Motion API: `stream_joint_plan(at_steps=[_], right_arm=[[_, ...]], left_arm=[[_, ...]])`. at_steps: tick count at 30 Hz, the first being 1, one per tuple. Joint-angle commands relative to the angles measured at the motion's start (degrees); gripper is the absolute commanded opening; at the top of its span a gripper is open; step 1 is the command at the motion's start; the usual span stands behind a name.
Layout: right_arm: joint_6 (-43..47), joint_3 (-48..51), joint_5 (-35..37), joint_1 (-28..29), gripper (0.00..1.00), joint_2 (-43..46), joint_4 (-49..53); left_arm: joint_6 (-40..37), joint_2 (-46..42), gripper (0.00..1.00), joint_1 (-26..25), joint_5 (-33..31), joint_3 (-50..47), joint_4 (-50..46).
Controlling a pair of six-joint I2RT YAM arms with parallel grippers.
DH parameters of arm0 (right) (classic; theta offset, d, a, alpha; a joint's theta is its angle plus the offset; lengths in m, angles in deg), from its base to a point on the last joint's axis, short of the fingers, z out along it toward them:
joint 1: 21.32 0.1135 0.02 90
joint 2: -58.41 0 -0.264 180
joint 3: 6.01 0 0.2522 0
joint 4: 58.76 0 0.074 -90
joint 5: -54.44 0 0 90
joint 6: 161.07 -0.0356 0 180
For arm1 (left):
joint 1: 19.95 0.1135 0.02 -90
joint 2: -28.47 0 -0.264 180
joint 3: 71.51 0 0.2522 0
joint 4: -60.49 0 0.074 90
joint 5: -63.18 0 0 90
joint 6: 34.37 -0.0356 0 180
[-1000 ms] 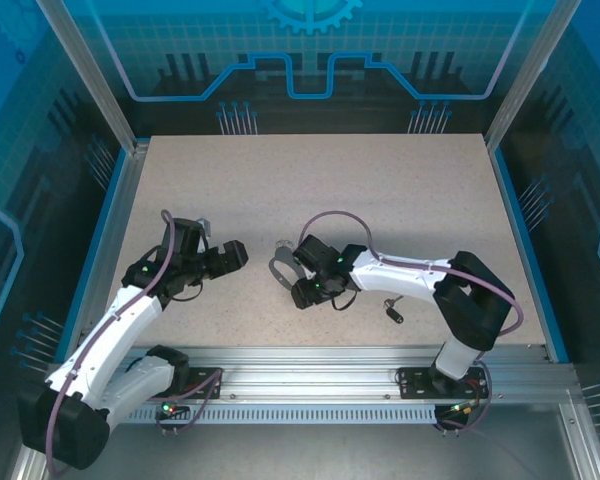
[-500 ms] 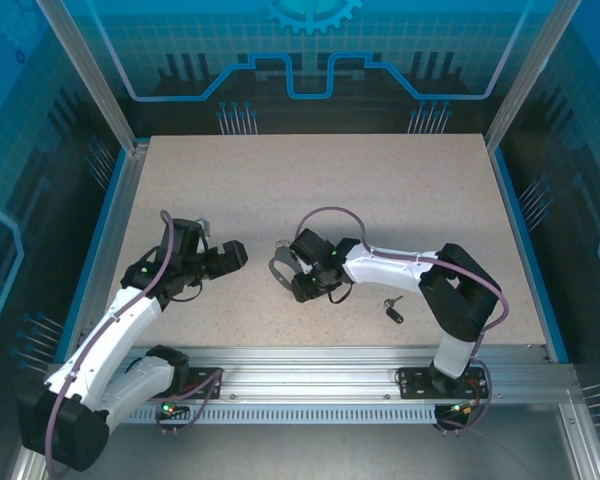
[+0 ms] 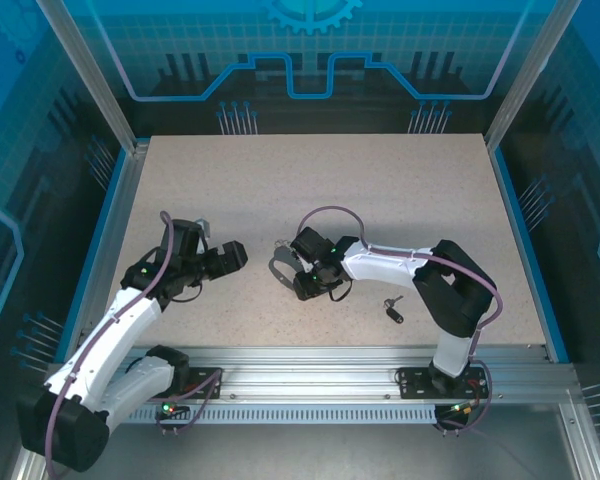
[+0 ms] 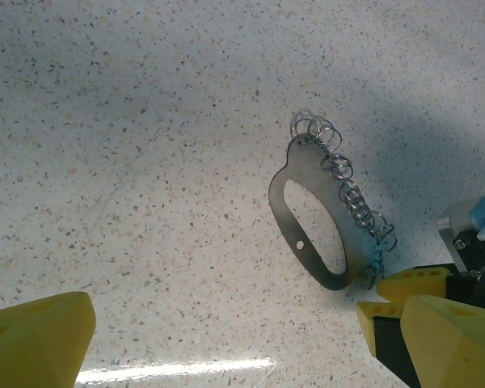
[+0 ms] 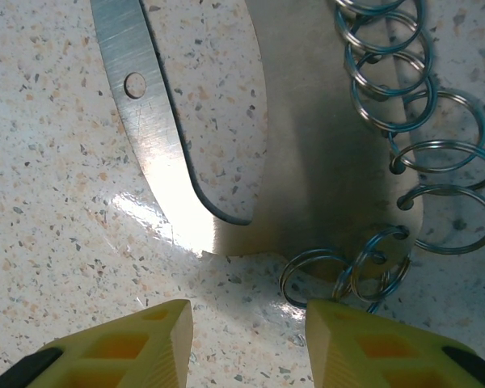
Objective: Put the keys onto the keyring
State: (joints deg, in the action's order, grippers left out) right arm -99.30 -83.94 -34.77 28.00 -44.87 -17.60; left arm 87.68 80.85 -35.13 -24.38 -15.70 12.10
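Two arms from above: the right arm [image 3: 390, 265] has drawn in toward the keyring [image 3: 278, 266] on the bench [image 3: 380, 180], the left unmoved; the key [image 3: 392, 310] lies apart, near the right elbow. Left wrist: left fingers [image 4: 40, 335] spread wide, keyring [image 4: 303, 246] ahead. Right wrist: right fingers [image 5: 137, 343] part-open at the loop's ringed end, perhaps touching one ring.

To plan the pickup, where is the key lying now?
In the top view, the key lies on the table right of centre, near the front edge, beside the right arm.
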Motion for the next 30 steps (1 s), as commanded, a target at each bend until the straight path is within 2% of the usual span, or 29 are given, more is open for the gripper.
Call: stream_joint_plan(at_steps=[1,13,21,30], right_arm=[[0.67,-1.54,-0.38,-0.46,0.42,-1.31,0.62],[3.48,-3.81,4.67,-0.28,0.46,-1.48,3.14],[4.20,-4.39,6.64,-0.28,0.45,-2.47,3.80],[3.60,-3.78,10.10,3.00,0.44,2.73,4.40]], left_arm=[[0.11,-0.77,0.99,-0.31,0.29,-0.78,-0.35],[0.59,-0.83,0.99,-0.29,0.29,-0.91,0.35],[0.55,-0.77,0.99,-0.29,0.51,-0.92,0.36],[0.63,-0.96,0.99,-0.33,0.39,-1.12,0.23]])
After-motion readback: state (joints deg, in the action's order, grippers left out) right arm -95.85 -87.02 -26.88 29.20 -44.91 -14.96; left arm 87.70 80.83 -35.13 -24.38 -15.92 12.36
